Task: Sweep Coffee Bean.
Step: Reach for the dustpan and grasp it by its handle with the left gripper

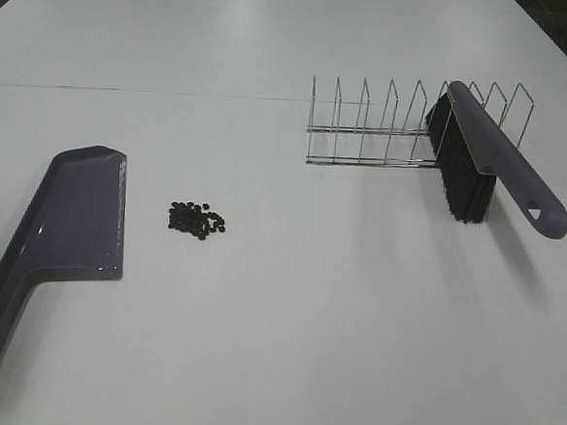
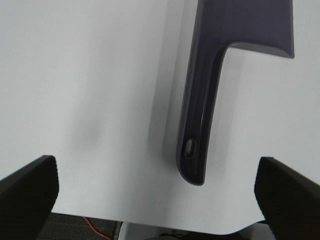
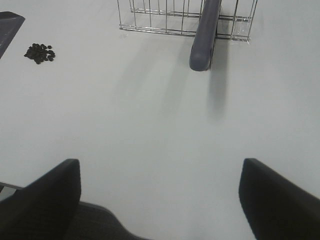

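Note:
A small cluster of dark coffee beans [image 1: 196, 220] lies on the white table, left of centre; it also shows in the right wrist view [image 3: 40, 53]. A purple dustpan [image 1: 63, 236] lies flat to the left of the beans, its handle toward the front edge; the left wrist view shows the handle [image 2: 200, 125]. A purple brush with black bristles [image 1: 481, 168] leans in a wire rack [image 1: 386, 132] at the right, handle end toward the front [image 3: 204, 37]. My left gripper [image 2: 157, 187] is open above the dustpan handle's end. My right gripper [image 3: 160, 192] is open and empty, well short of the brush. Neither gripper shows in the high view.
The table's front edge [image 2: 150, 222] lies just under my left gripper, with a red wire below it. A thin seam [image 1: 136, 91] crosses the table behind the rack.

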### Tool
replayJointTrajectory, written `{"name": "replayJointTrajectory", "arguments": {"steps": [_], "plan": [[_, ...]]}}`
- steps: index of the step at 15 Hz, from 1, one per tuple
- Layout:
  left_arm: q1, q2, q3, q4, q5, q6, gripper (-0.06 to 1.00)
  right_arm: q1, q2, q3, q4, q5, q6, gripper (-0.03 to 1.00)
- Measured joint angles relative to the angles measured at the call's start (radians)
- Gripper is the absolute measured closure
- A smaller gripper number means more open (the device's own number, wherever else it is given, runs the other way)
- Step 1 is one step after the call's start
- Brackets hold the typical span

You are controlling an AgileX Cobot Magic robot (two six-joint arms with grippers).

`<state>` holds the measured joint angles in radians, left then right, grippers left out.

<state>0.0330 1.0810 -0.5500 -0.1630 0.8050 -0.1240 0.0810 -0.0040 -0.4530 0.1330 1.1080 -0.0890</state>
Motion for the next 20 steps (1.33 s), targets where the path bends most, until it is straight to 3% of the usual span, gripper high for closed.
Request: {"name": "replayJointTrajectory", "arguments": {"steps": [2,5,10,15,20], "plan": [[-0.009,0.21,-0.046,-0.012,-0.061,0.0,-0.05,0.0,0.0,0.0,0.0,0.0,0.0,0.21],[-0.075,0.36,-0.122,-0.012,-0.089,-0.006,-0.05,0.0,0.0,0.0,0.0,0.0,0.0,0.21],[-0.189,0.617,-0.222,-0.005,-0.162,-0.124,-0.05,0.0,0.0,0.0,-0.001,0.0,0.0,0.21],[-0.194,0.744,-0.228,0.016,-0.235,-0.168,-0.03,0.0,0.0,0.0,-0.004,0.0,0.0,0.21],[-0.196,0.786,-0.242,0.049,-0.22,-0.176,0.06,0.0,0.0,0.0,-0.004,0.0,0.0,0.21]]}}
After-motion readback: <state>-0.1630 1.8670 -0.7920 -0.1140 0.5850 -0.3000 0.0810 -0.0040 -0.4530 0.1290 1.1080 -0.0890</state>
